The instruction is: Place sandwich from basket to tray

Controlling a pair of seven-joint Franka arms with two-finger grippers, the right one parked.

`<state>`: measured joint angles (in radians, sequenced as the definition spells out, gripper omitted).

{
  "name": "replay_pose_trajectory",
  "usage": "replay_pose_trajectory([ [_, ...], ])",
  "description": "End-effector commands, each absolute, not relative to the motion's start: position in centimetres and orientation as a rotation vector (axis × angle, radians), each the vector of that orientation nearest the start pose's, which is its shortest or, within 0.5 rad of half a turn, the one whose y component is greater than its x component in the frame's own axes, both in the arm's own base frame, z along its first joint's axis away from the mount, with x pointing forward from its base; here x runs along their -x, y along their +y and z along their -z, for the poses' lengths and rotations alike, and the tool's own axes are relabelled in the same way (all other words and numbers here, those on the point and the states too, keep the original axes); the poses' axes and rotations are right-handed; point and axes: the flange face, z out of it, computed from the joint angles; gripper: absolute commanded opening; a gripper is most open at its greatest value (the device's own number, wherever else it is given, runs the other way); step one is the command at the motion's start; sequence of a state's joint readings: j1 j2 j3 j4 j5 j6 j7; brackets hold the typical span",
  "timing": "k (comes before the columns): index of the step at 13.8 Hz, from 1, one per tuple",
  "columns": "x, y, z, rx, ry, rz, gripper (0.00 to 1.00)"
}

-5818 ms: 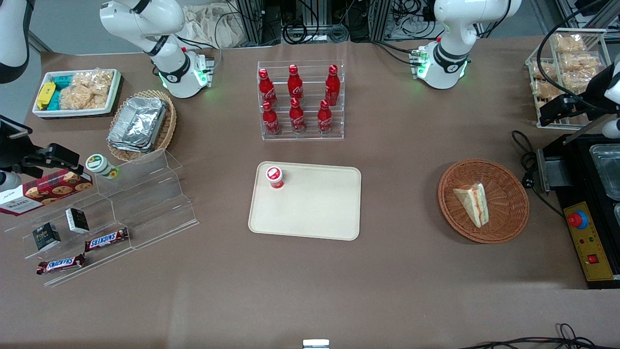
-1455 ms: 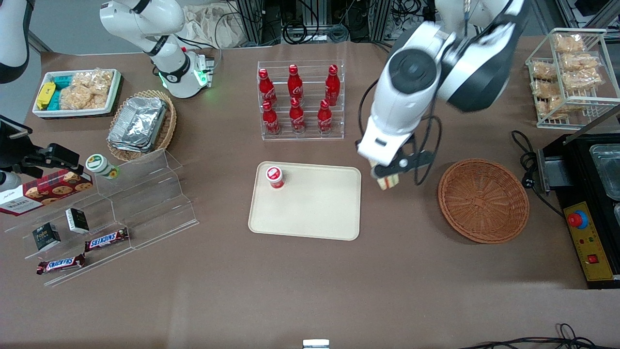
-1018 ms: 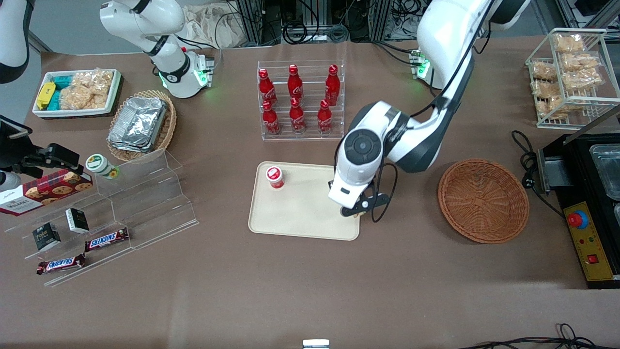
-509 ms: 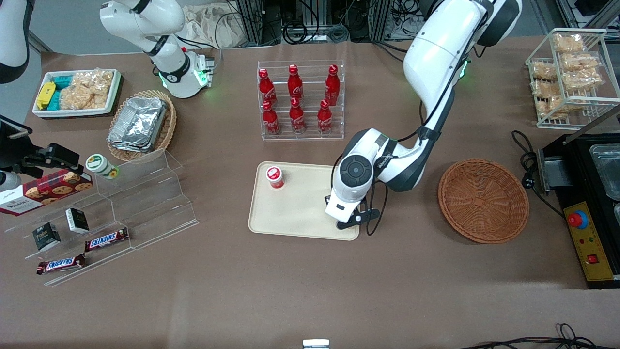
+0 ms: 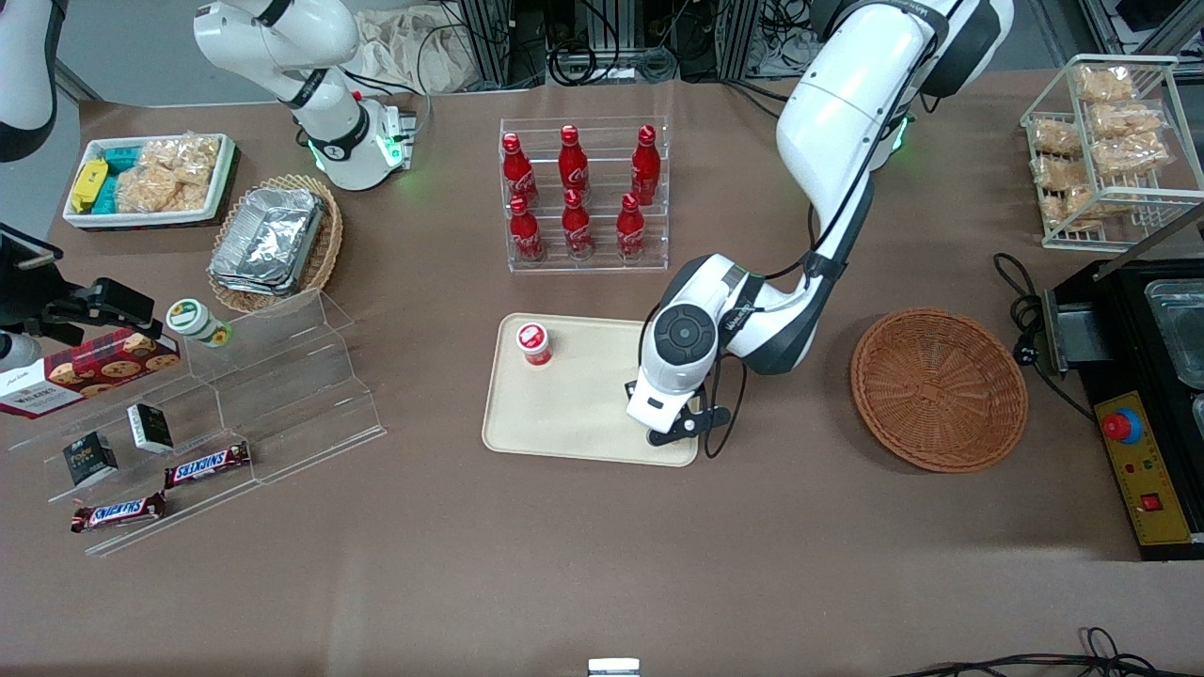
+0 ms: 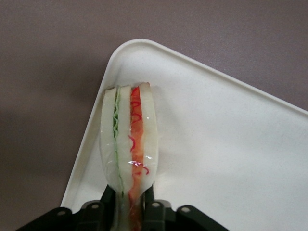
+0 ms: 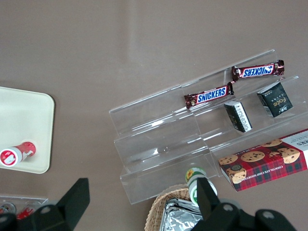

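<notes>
Six red bottles (image 5: 576, 193) in a clear rack (image 5: 585, 254), two Snickers bars (image 7: 226, 83)

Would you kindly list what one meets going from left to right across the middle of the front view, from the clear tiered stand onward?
Clear tiered stand → red-capped cup → tray → gripper, shut on the sandwich above the tray's corner → basket → black machine.
</notes>
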<state>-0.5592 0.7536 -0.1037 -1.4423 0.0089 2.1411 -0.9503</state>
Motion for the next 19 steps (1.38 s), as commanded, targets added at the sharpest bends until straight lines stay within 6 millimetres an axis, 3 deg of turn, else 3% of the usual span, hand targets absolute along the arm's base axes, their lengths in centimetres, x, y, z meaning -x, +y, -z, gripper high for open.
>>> replay_pose_trajectory([
  [1, -57.8, -43.5, -25.5, 3.115, -0.55, -0.109, 1.0],
  [6, -58.2, -41.7, -35.5, 3.114, -0.654, -0.038, 1.0],
  [9, -58.2, -38.1, -43.7, 3.067, -0.811, 0.027, 1.0],
  [11, -58.2, -33.4, -49.7, 3.035, -0.896, 0.036, 1.0],
  [13, -58.5, -28.5, -54.0, 3.012, -0.969, 0.06, 1.0],
  [16, -58.4, -22.6, -57.2, 3.019, -0.835, 0.078, 1.0],
  [19, -58.3, -15.0, -59.8, 3.038, -0.702, 0.068, 1.0],
])
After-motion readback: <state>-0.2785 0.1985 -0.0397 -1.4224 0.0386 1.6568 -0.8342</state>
